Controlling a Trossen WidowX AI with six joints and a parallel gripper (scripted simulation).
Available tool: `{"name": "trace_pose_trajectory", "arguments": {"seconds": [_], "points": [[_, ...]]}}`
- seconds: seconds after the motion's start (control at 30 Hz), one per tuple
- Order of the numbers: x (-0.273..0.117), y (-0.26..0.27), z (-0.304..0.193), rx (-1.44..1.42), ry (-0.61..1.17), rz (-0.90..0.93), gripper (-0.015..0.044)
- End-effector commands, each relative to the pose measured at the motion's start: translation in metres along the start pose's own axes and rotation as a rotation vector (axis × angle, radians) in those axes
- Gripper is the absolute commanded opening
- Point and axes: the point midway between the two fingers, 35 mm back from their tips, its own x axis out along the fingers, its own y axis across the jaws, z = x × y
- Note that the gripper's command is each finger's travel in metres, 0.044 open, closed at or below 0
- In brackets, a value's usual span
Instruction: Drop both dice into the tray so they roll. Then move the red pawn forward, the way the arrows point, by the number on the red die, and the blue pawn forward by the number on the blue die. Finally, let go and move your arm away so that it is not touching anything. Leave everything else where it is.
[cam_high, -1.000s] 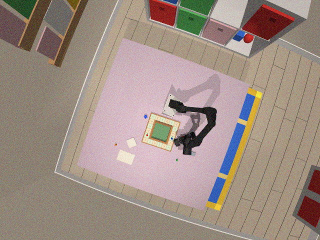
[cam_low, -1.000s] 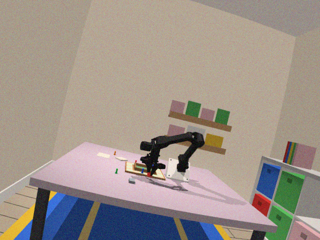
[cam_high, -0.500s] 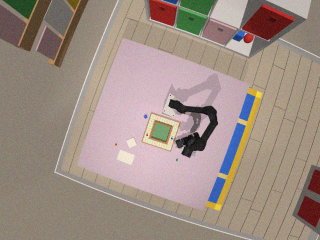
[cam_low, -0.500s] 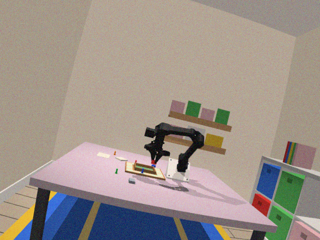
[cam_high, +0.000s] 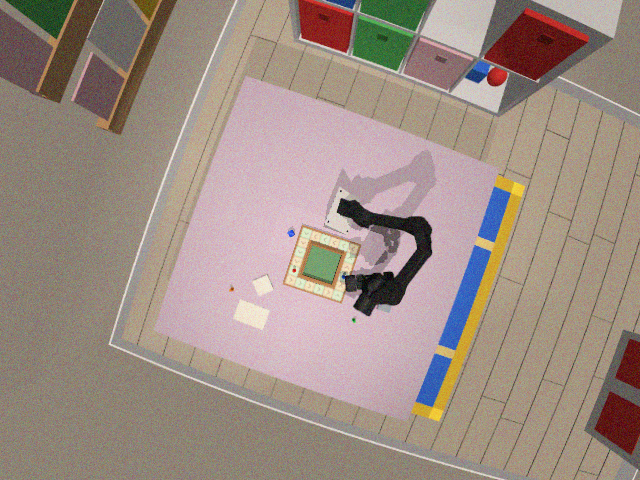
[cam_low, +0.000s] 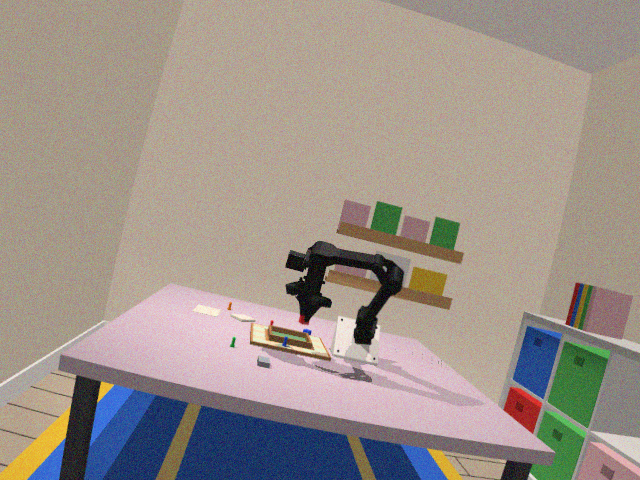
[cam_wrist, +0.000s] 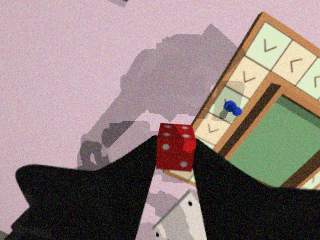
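My gripper (cam_wrist: 175, 142) (cam_low: 303, 319) is shut on the red die (cam_wrist: 175, 150) (cam_low: 303, 320) and holds it raised above the table, beside the board's edge. The tray (cam_high: 322, 262) (cam_wrist: 275, 145) is the green-floored, wood-rimmed box in the middle of the arrow board; nothing shows in it. The blue pawn (cam_wrist: 231, 107) (cam_low: 285, 341) (cam_high: 343, 277) stands on a board square on the side near my gripper. The red pawn (cam_high: 294, 270) (cam_low: 271, 323) stands on the opposite side of the board. The blue die (cam_high: 291, 233) (cam_low: 307, 331) lies on the table outside the board.
A green pawn (cam_high: 354, 319) (cam_low: 233, 342) and a grey block (cam_low: 263, 361) are on the table near the arm. An orange pawn (cam_high: 231, 288) (cam_low: 230, 305), a small pale square (cam_high: 262, 284) and a cream card (cam_high: 251, 314) lie beyond the board. The white base plate (cam_high: 336, 217) is near one board corner.
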Motion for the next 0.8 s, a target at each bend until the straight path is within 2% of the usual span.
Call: {"name": "trace_pose_trajectory", "arguments": {"seconds": [0.0,0.77], "points": [[0.003,-0.012,-0.002,0.118,0.008,-0.004,0.0],[0.017,-0.089,-0.016,0.917,0.005,-0.018,0.0]]}}
